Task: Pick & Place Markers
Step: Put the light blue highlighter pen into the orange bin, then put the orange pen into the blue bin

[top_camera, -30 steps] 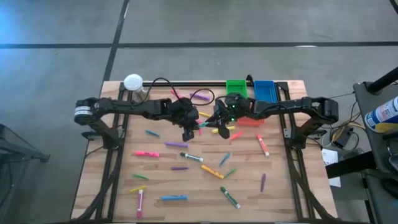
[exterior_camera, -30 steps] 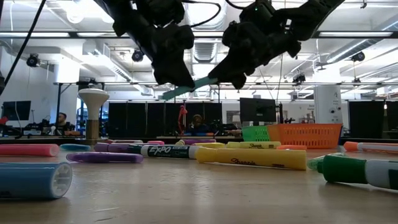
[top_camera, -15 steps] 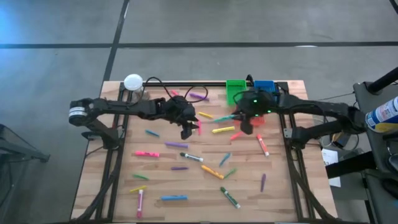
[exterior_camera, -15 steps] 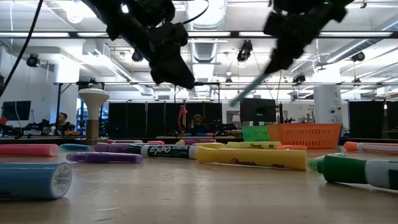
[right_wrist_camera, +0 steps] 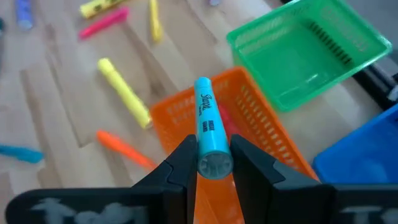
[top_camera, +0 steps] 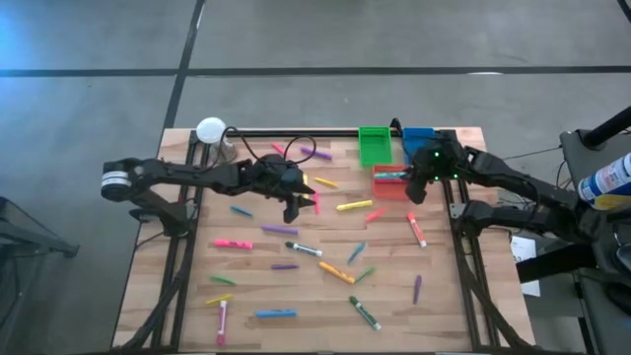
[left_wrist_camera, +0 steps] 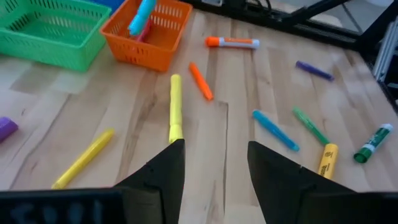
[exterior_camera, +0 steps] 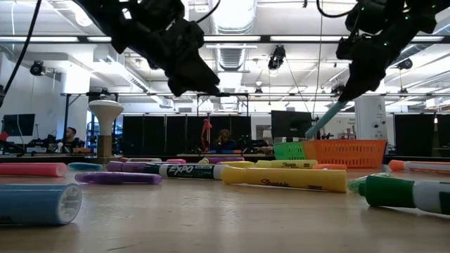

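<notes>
Many coloured markers lie flat and scattered on the wooden table (top_camera: 325, 296). My right gripper (top_camera: 412, 189) is shut on a teal marker (right_wrist_camera: 207, 124) above the orange bin (right_wrist_camera: 261, 155) at the table's far right. The marker also shows in the low view (exterior_camera: 323, 121), slanting down toward the bin. My left gripper (left_wrist_camera: 214, 165) is open and empty, above the table's middle (top_camera: 294, 205), over a yellow marker (left_wrist_camera: 175, 106). My right gripper pinches the teal marker by its near end (right_wrist_camera: 210, 149) between its two fingers. The marker sticks out forward along the fingers. It is lifted clear and slants down, its free end (exterior_camera: 313, 132) over the orange bin.
A green bin (top_camera: 374, 143) and a blue bin (top_camera: 418, 143) stand behind the orange bin at the far edge. A white round object (top_camera: 210, 130) stands at the far left. A black bar (top_camera: 296, 131) and a cable run along the far edge.
A second ago both grippers met at the teal marker above the table's middle. My right gripper has carried it toward the table's right, over the orange bin, and the marker has tipped from near level to a downward slant. My left gripper has risen a little, empty.
</notes>
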